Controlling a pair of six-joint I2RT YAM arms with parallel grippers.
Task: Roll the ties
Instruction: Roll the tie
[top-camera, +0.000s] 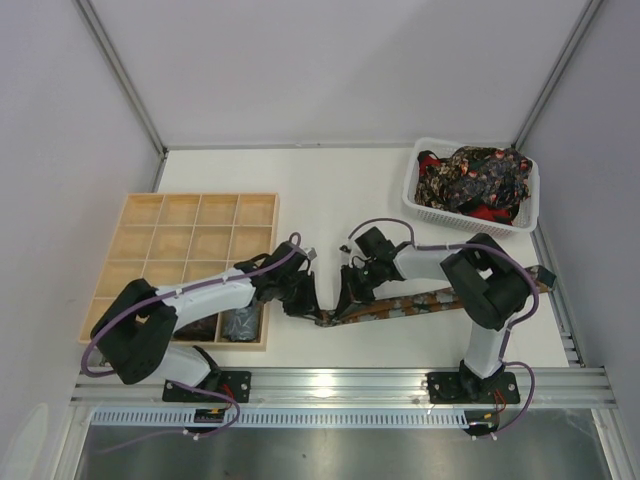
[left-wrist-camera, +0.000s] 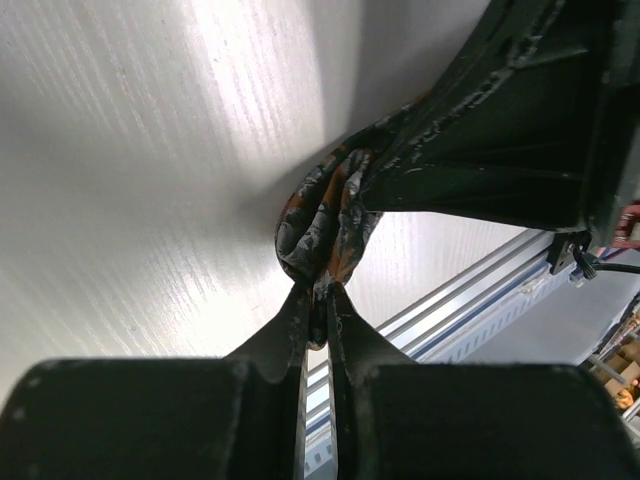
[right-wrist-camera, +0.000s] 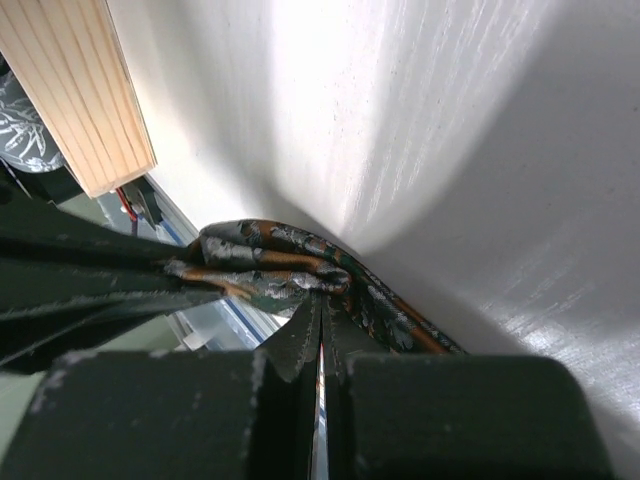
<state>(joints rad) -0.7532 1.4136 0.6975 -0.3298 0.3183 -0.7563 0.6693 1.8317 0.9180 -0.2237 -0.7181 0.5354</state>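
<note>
Top external shows the white table carrying a long, dark, orange-flecked fabric necktie, stretched rightward under your right arm. It looks soft, light and slippery, so grip its folded left end, which your left fingers and right fingers both pinch shut.

One tie is lying near centre. One grey coil and one dark coil, two together, are sitting in the one left tray. One basket is standing far right.

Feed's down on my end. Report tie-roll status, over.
Left gripper shut on tie end. Right gripper shut on same tie, close beside. Rest trails right, unrolled. Wooden tray by left arm, not blocking.
</note>
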